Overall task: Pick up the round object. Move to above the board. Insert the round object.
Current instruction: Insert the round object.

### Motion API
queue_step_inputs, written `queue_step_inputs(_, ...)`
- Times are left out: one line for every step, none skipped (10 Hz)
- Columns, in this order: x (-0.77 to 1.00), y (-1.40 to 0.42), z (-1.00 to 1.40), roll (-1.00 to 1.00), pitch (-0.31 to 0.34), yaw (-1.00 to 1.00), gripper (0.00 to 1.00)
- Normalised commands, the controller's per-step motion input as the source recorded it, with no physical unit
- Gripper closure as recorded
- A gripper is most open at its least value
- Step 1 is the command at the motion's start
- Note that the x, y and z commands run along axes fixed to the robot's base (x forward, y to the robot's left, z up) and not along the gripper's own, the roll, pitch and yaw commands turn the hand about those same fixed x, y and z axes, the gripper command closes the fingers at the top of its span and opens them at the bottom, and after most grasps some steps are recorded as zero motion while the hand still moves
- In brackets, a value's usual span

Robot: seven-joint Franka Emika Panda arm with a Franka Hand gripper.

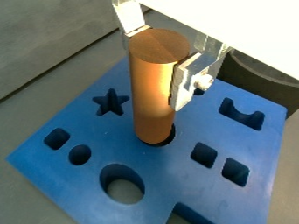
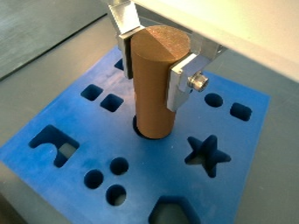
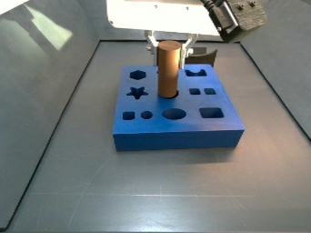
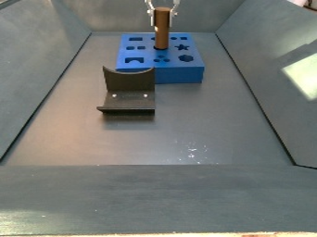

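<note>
One round object (image 1: 156,86) stands upright, its foot just over a round hole of the board (image 1: 82,131) | claw (image 1: 159,54) grips its upper part from two sides | risk: slight tilt could jam the peg while pushing down.

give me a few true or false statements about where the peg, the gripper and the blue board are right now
1. The tall brown-orange cylinder peg stands upright with its lower end just over a round hole of the thick square blue board. True.
2. The two-finger gripper is far from the peg, near the dark L-shaped fixture. False: its silver fingers flank the peg's upper part above the board.
3. The peg sits in the star-shaped hole. False: the star hole is empty beside it.
4. The fixture stands on the floor apart from the board. True.
</note>
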Motion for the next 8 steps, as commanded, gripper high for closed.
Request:
queue_step_inputs(0.00, 0.15, -0.06, 0.00, 0.006, 0.00, 1.00)
queue_step_inputs(0.07, -0.04, -0.14, 0.00, 0.083, -0.03, 1.00)
queue_step_inputs(0.08, -0.17, -0.14, 0.00, 0.086, -0.12, 1.00)
queue_step_inputs(0.00, -0.15, -0.15, 0.00, 0.003, -0.11, 1.00)
queue_step_inputs(0.00, -0.10, -0.23, 0.00, 0.000, -0.10, 1.00)
queue_step_inputs(0.01, -0.02, -0.35, 0.00, 0.000, -0.09, 1.00)
queue_step_inputs(0.13, 0.00, -0.46, 0.00, 0.054, -0.07, 1.00)
queue_step_inputs(0.23, 0.00, -0.52, 0.00, 0.097, -0.05, 1.00)
